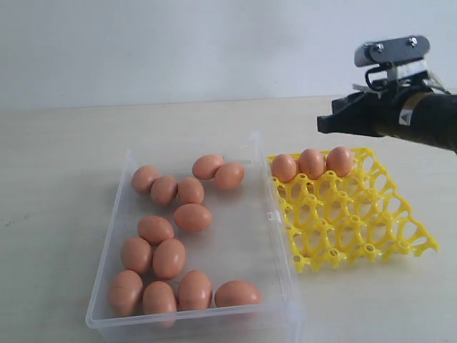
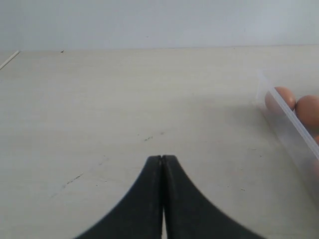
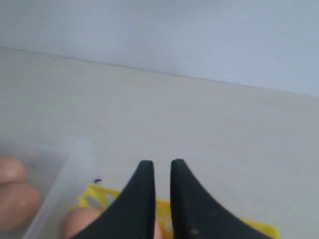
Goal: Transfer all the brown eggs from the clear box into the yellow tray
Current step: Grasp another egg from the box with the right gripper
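– Above the far end of the yellow tray (image 1: 357,229), in the exterior view, why did the right claw (image 1: 321,123) hang there?
– Likely because three brown eggs (image 1: 312,163) sat in the tray's far row, close below it. Thirteen more lay loose in the clear box (image 1: 239,236), just beside the tray.
– And the left wrist view?
– The left claw (image 2: 162,158) was shut tight on nothing over bare desk (image 2: 124,99), off beside the box, probably to keep clear.
– The right wrist view?
– The right claw's tips were nearly closed, a thin gap between them, gripping nothing, with tray and an egg beneath.
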Robot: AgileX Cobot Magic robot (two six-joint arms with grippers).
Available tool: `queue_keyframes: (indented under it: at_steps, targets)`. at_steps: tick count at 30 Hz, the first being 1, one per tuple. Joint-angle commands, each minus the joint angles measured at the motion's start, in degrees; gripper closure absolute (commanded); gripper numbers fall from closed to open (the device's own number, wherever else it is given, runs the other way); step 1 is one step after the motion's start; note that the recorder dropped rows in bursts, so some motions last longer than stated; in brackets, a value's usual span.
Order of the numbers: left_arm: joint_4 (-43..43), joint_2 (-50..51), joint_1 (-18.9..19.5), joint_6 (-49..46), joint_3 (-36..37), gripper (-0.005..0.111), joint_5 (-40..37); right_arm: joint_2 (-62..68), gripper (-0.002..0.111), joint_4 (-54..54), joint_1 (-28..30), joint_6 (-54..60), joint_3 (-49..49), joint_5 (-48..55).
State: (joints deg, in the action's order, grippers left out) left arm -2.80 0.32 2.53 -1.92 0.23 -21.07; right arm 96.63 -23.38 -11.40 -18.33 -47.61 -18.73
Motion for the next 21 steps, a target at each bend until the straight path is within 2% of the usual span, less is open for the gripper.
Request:
queue_keyframes:
  at_steps: [1,3,5,8,11,13,17,19,21]
  targets:
    - [-0.3,-0.3,-0.3,0.3,-0.2,0.107,0.8,-3.8,0.108,-1.4,-8.4,-1.2,-6.8,19.5]
    - [-0.3,-0.3,-0.3,0.3,-0.2,0.107,0.8,-3.8,0.108,3.9,-12.6,0.1,-10.5,27.1]
    - [-0.3,-0.3,-0.3,0.3,-0.2,0.107,0.8,-3.2,0.108,12.7,-17.0,6.2,-13.4,32.7]
    - [-0.3,-0.3,-0.3,0.3,-0.2,0.107,0.8,-1.5,0.108,27.8,-22.4,18.3,-16.4,37.5]
    - [-0.3,-0.3,-0.3,0.3,-0.2,0.107,0.8,1.5,0.103,41.7,-25.9,23.1,-18.9,42.6]
    - [-0.3,-0.3,-0.3,0.3,-0.2,0.107,0.8,3.8,0.093,48.0,-27.2,24.5,-20.3,44.7]
    - [-0.3,-0.3,-0.3,0.3,-0.2,0.107,0.8,8.5,0.060,53.2,-28.6,21.8,-21.5,47.4]
    - [-0.3,-0.3,-0.3,0.3,-0.2,0.107,0.8,10.5,0.047,55.3,-28.6,19.7,-21.5,48.6]
    - [-0.3,-0.3,-0.3,0.3,-0.2,0.107,0.8,12.3,0.044,56.7,-29.0,18.6,-21.5,49.2]
